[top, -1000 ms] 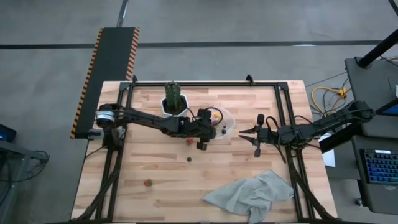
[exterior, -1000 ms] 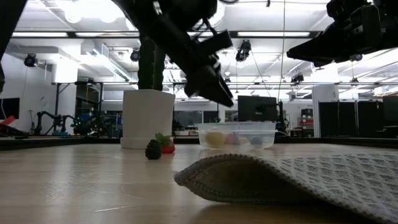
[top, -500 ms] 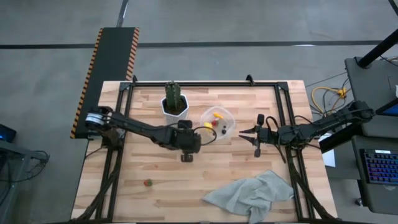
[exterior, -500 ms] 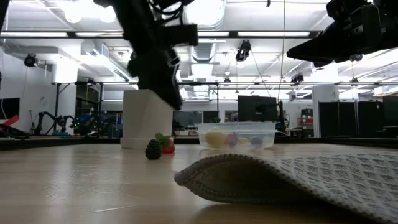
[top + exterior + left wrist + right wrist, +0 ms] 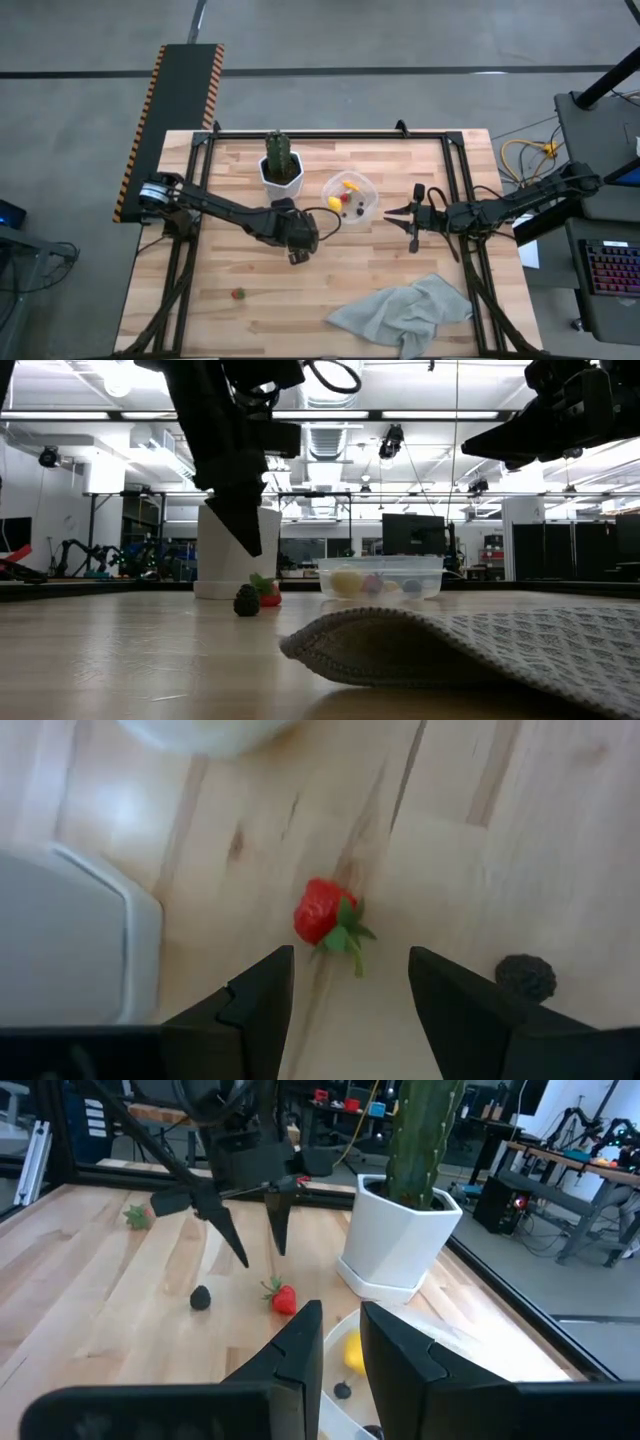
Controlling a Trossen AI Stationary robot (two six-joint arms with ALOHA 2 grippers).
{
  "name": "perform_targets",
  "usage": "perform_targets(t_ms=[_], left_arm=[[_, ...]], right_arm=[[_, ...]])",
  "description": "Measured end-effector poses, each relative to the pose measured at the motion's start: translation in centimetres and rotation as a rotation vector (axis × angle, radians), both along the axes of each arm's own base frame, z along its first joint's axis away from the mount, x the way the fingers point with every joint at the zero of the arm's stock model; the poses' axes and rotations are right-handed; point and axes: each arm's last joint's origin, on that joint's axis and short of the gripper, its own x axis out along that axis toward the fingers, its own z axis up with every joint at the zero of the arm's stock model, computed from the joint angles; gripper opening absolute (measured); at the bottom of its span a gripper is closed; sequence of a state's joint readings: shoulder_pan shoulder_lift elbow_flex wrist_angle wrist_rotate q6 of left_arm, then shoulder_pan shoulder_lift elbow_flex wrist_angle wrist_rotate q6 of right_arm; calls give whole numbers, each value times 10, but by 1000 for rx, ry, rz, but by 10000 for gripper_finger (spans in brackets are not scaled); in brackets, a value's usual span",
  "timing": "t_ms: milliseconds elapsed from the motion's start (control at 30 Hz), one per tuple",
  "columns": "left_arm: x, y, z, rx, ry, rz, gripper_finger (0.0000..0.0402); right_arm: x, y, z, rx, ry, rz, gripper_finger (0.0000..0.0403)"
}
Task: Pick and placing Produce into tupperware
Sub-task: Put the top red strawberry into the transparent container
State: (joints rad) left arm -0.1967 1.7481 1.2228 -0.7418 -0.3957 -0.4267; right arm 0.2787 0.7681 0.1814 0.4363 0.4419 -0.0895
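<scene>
The clear tupperware (image 5: 351, 197) sits beside the white plant pot (image 5: 282, 172) and holds yellow, red and dark pieces. My left gripper (image 5: 350, 990) hangs open, pointing down over a red strawberry (image 5: 322, 912), with a dark berry (image 5: 526, 977) next to it. Both pieces lie on the table, and the fingers (image 5: 243, 1258) stand above them, touching nothing. In the low view the berry (image 5: 246, 601) and strawberry (image 5: 266, 592) lie below that gripper (image 5: 243, 535). Another strawberry (image 5: 238, 293) lies nearer the near edge. My right gripper (image 5: 390, 213) waits right of the tupperware, its fingers slightly apart.
A grey cloth (image 5: 404, 312) lies crumpled near the table's near right corner. The pot with its cactus (image 5: 415, 1140) stands just behind the strawberry. Bare wood stretches left of the left gripper and along the near edge.
My left gripper has swung away from above the tupperware toward the table's left and near side, turned to point more steeply down, and dropped lower above the strawberry and dark berry. My right arm has kept still.
</scene>
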Motion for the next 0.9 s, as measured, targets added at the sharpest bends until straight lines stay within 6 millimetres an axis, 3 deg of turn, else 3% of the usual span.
perform_targets(t_ms=[367, 900], left_arm=[[-7, 3, -17, -77, -36, 168, 184], [-5, 15, -21, -119, -84, 276, 184]], right_arm=[[0, 0, -1, -1, 13, 0, 63], [0, 0, -1, 0, 13, 0, 63]])
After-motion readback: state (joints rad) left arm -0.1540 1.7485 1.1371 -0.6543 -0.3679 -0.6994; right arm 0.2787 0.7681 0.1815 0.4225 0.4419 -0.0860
